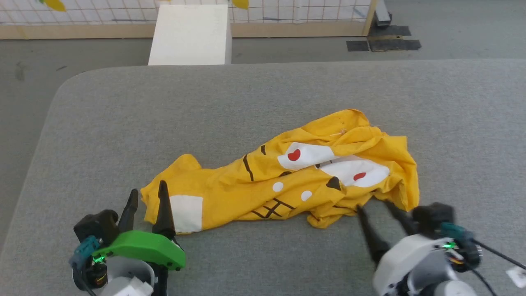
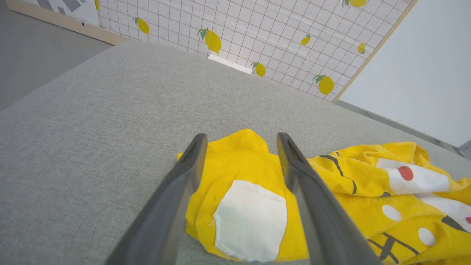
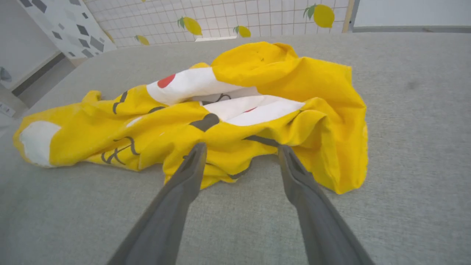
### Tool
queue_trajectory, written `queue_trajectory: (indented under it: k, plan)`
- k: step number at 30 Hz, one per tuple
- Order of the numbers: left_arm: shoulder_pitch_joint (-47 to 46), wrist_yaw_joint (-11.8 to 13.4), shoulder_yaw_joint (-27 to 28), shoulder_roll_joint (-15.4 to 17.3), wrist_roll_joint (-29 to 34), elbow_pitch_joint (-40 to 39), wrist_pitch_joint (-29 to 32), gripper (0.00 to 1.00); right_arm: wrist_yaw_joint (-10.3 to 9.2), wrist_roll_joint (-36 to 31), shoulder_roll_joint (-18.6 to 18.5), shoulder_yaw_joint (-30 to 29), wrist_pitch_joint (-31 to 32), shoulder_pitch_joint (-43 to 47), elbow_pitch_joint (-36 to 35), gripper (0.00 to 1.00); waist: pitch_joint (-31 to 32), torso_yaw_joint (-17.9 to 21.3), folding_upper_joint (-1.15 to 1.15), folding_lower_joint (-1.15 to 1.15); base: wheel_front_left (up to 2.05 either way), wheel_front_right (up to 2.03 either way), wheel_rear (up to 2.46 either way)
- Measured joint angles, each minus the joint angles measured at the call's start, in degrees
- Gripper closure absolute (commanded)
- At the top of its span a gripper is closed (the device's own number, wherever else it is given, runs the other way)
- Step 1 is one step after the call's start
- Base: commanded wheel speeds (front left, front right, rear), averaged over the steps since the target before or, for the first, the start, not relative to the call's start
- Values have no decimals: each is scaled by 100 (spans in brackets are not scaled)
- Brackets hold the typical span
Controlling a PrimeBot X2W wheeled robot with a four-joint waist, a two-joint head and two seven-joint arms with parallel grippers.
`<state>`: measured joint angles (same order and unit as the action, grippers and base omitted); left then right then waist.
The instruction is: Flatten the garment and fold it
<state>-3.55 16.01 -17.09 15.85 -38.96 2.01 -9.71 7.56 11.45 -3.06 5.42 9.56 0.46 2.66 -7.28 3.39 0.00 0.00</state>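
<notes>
While the mustard-yellow, thin-cloth T-shirt with its cartoon face print is lying crumpled near the middle of the grey woven-fabric tabletop, we are working on the flattening step, with no fold begun yet. We are holding our left gripper with its two long dark fingers spread wide, gripping nothing, poised at the shirt's left end where a square white cloth patch is showing. We are holding our right gripper just as wide and equally empty, its tips pointing at the bunched near edge of the shirt's right end. The cloth is looking soft, rumpling into long ridges, with white patches, red dots and black stripes buckling across them; the right end is doubling over itself in a loose flap. The tabletop is looking matte and slightly grippy, so we are expecting the fabric to drag rather than slide. As we are judging it, the next move is calling for each gripper to pinch an outer edge, then draw the two ends apart to spread the shirt flat.
</notes>
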Motion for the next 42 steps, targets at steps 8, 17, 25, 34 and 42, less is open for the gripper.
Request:
queue_trajectory:
  k: [8, 17, 25, 34, 42]
  plan:
    - [-157, -436, 163, -441, 716, 59, -479, 0, 0, -391, -110, 951, 987, -232, 210, 0, -213, -213, 0, 0, 0, 0, 0]
    - [-330, -1074, 655, -1042, 1373, 83, -503, 0, 0, -797, -135, 1148, 2125, -976, 703, 59, -643, -495, 0, 0, 0, 0, 0]
    - [-335, -1296, 1099, -1218, 1590, 356, -503, 0, 1, -621, -90, 1, 1967, -669, 135, 100, -632, -591, 0, 0, 0, 0, 0]
    - [-226, -1403, 1229, -1256, 1681, 486, -508, 0, 1, -839, -7, -2471, 2084, 180, -1701, 100, -309, -163, 0, 0, 0, 0, 0]
    - [-224, -1470, 1152, -1272, 1689, 622, -508, 0, 0, -579, 4, -3654, 2905, 650, -1128, 100, -117, 221, 0, 0, 0, 0, 0]
